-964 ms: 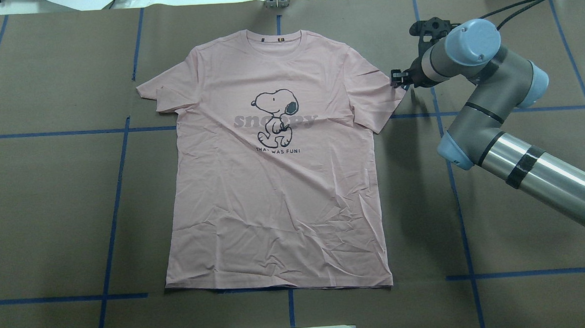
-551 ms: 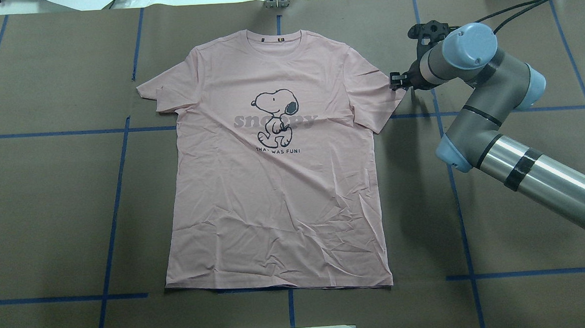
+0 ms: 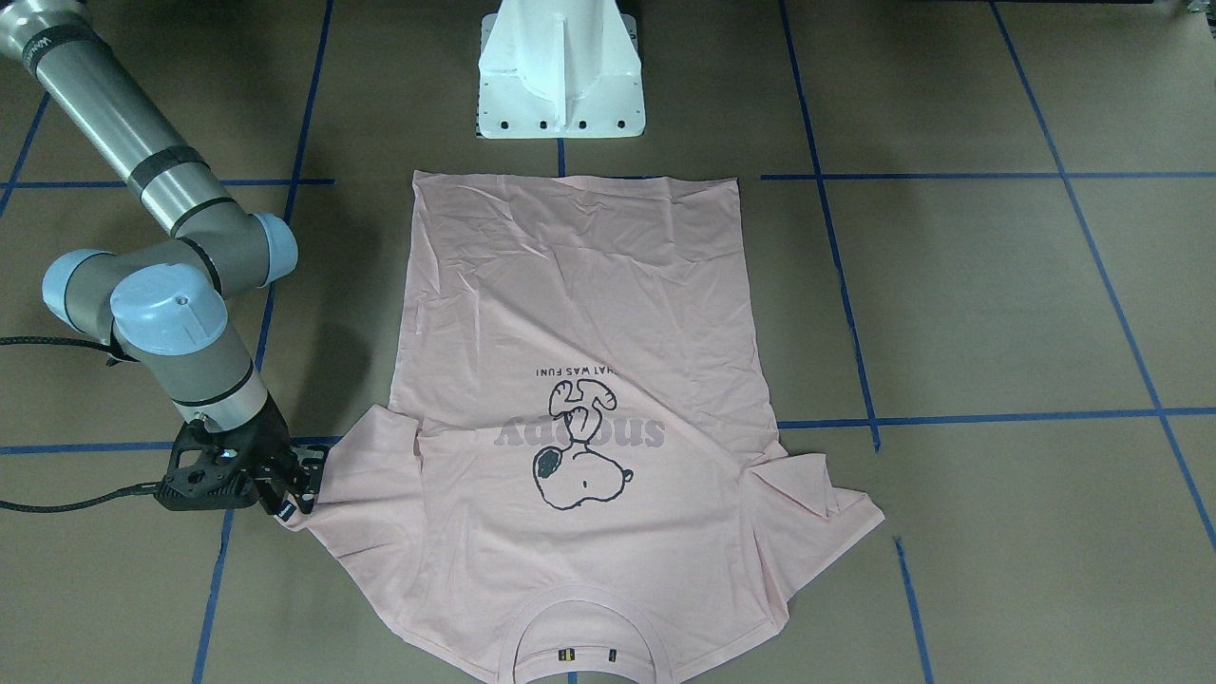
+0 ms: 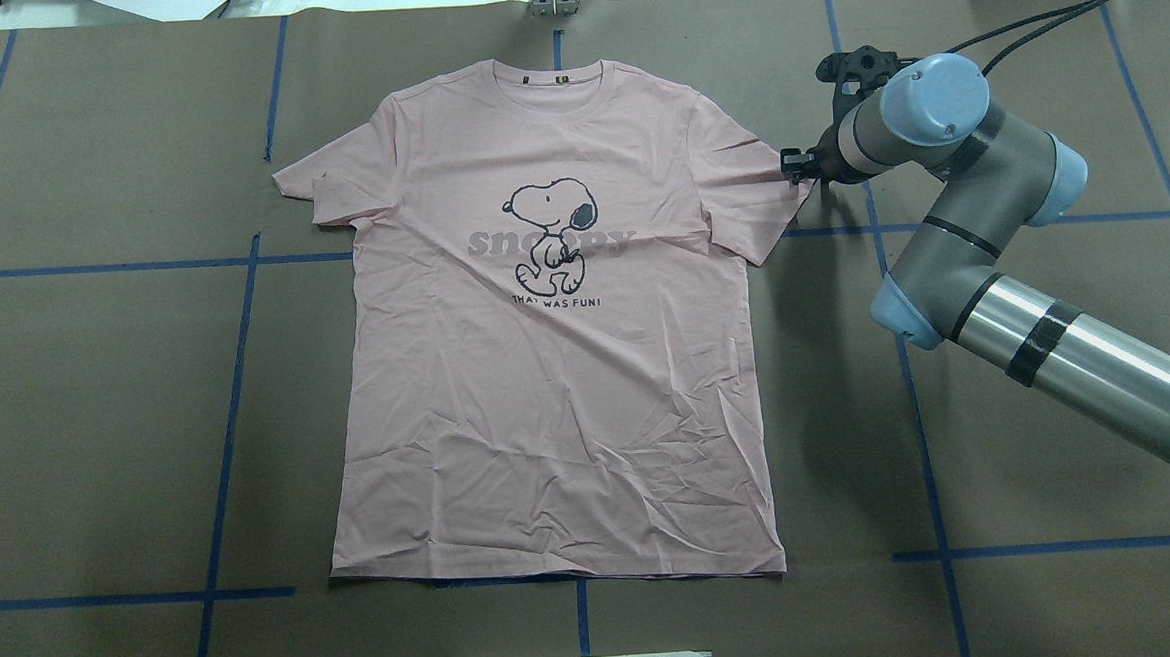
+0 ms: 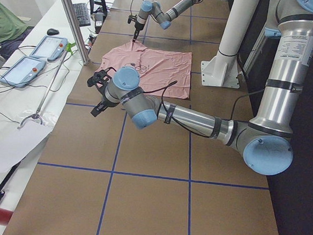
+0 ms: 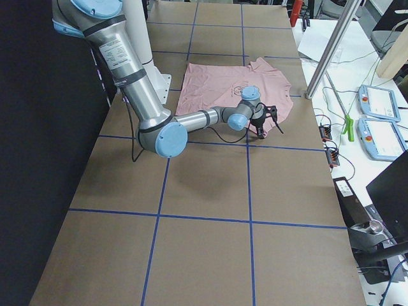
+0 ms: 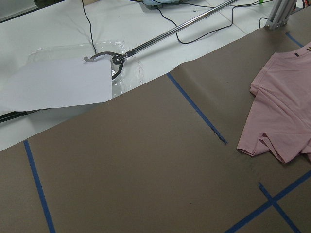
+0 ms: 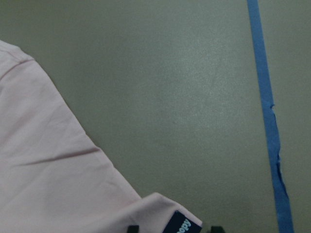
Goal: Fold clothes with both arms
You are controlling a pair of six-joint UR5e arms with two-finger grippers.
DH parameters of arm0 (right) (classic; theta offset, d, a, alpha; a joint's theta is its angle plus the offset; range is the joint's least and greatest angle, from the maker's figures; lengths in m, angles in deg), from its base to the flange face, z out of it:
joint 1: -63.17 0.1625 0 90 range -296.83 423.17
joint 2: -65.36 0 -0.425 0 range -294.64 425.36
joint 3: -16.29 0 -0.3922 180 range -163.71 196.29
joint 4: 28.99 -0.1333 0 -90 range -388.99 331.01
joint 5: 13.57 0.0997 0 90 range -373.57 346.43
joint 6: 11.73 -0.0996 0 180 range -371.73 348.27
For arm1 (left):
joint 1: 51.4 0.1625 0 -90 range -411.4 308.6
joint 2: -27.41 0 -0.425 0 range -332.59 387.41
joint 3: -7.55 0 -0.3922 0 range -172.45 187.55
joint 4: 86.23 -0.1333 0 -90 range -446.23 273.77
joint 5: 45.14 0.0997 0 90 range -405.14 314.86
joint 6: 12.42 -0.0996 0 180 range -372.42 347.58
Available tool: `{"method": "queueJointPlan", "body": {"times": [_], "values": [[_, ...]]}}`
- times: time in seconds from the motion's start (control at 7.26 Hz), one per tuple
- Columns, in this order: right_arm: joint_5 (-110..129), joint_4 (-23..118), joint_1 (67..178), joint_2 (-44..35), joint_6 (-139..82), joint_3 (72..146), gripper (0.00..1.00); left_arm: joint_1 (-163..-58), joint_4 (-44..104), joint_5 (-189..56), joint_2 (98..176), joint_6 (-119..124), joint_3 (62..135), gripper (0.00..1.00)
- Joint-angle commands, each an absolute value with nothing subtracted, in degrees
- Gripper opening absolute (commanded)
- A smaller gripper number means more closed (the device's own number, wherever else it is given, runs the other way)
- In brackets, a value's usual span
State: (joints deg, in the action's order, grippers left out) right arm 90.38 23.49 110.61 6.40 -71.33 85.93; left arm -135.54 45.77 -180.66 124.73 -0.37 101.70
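Right gripper (image 4: pixel 797 165), jaws apart astride black sleeve tag (image 8: pixel 183 224) of pink T-shirt (image 4: pixel 548 390). Risk: hem slipping out, owing to shallow bite.

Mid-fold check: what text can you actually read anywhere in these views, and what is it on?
"snoopy": grey lettering across the T-shirt chest, partly behind the dog print.
"THAT WAS FUN!": small dark print just below the dog.
"oopy": black sleeve tag, start cut off by the frame edge.
Collar labels and the left arm's sticker: too small to read.
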Motion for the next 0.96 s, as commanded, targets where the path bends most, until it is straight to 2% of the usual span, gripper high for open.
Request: {"method": "queueJointPlan", "body": {"times": [0.0, 0.28, 0.41, 0.55, 0.69, 0.83], "values": [[90.32, 23.48, 110.63, 7.08, -72.9, 86.33, 0.0, -135.51, 47.18, -180.75, 123.4, -0.38, 101.77, 1.0], [90.32, 24.45, 110.98, 6.74, -72.98, 89.31, 0.0, -135.51, 47.28, -180.75, 123.3, -0.38, 101.68, 1.0], [90.06, 28.71, 110.9, 7.0, -73.16, 92.37, 0.0, -135.51, 47.28, -180.75, 123.39, -0.38, 101.68, 1.0], [87.44, 39.63, 109.33, 8.48, -76.73, 99.01, 0.0, -135.51, 47.28, -180.75, 123.39, -0.38, 101.77, 1.0], [81.41, 49.05, 104.35, 13.45, -83.64, 100.91, 0.0, -135.6, 47.28, -180.75, 123.3, -0.38, 101.68, 1.0], [74.57, 52.28, 100.3, 18.55, -90.49, 98.58, 0.0, -135.51, 47.28, -180.75, 123.3, -0.38, 101.68, 1.0]]}}
